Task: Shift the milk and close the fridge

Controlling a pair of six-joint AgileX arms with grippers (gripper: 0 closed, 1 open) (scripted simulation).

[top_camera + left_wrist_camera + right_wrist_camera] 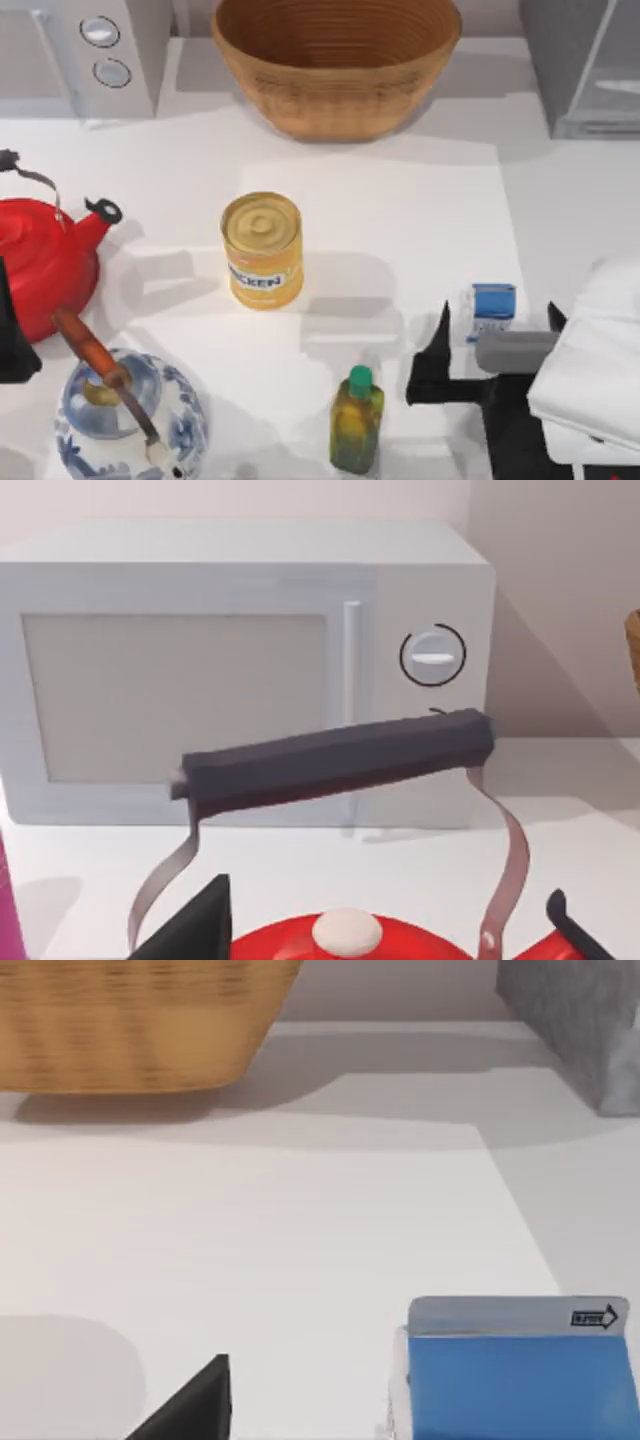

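Right end effector point(497, 322) spread wide around the milk point(492, 307) on the bench point(400, 220); the fridge point(585, 65) stands behind.

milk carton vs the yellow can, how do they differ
The milk carton is a small boxy white pack with a blue top; the yellow can is a larger cylinder. The carton sits between the right claw's open fingers; the can stands free mid-table. Both are upright.

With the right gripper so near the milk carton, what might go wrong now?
1. The small white milk carton with blue top stands between the open fingers of the right gripper, seemingly off-centre; closing may tip it.
2. The green-capped oil bottle stands close by the fingers; a sideways swing could knock it.
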